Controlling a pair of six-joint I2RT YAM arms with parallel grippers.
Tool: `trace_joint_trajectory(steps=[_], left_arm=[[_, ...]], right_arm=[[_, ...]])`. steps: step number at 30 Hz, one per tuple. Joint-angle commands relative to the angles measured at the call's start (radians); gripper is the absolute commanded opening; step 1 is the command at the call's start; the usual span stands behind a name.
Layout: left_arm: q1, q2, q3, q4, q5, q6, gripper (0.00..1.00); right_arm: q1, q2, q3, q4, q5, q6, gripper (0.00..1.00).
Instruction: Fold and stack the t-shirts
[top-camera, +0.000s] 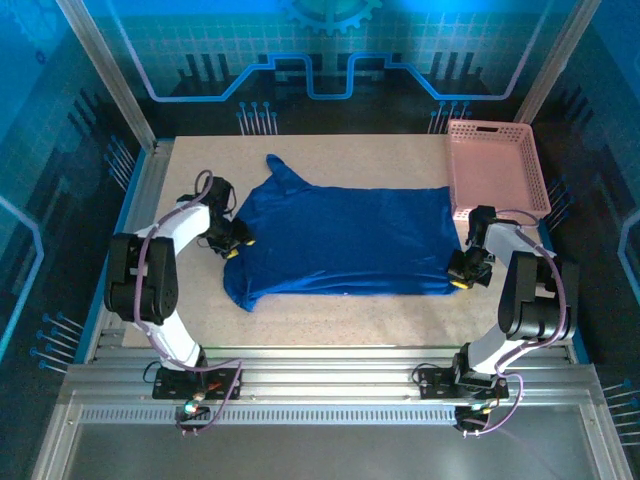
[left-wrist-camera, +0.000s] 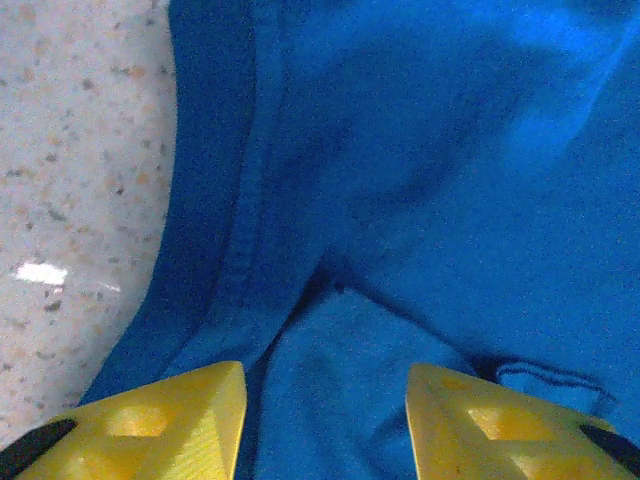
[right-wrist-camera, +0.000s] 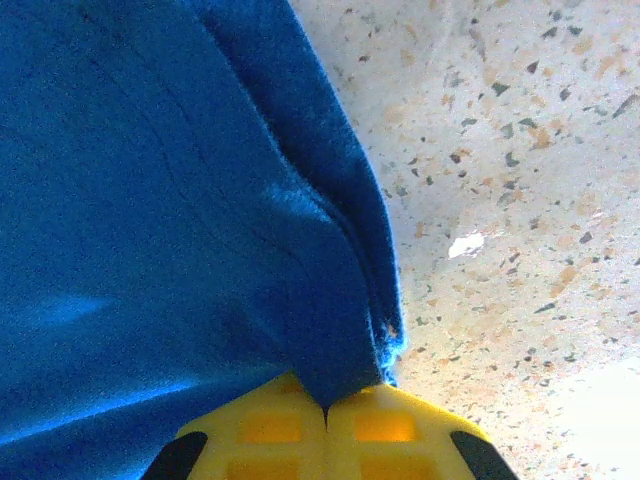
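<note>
left gripper (left-wrist-camera: 325, 420) half open just above the t-shirt (top-camera: 340, 240), right gripper (right-wrist-camera: 326, 410) tight on its edge

No legible text, label, brand or number in any view. The t-shirt (top-camera: 345, 240) shows plain blue cloth in the overhead and both wrist views, with no lettering readable on it. The far wall (top-camera: 180, 40) carries a gear-shaped graphic (top-camera: 330, 10) at top centre and circuit-style lines, wordless.
</note>
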Motion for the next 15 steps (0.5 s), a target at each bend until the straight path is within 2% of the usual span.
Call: trace_joint_trajectory(steps=[1, 15], left_arm=[[-0.005, 0.035, 0.035, 0.012, -0.009, 0.024, 0.44], [-0.005, 0.112, 0.048, 0.039, -0.007, 0.030, 0.30]], right_arm=[[-0.019, 0.013, 0.021, -0.013, 0.008, -0.011, 0.00], [-0.018, 0.001, 0.012, -0.014, 0.009, -0.008, 0.00]])
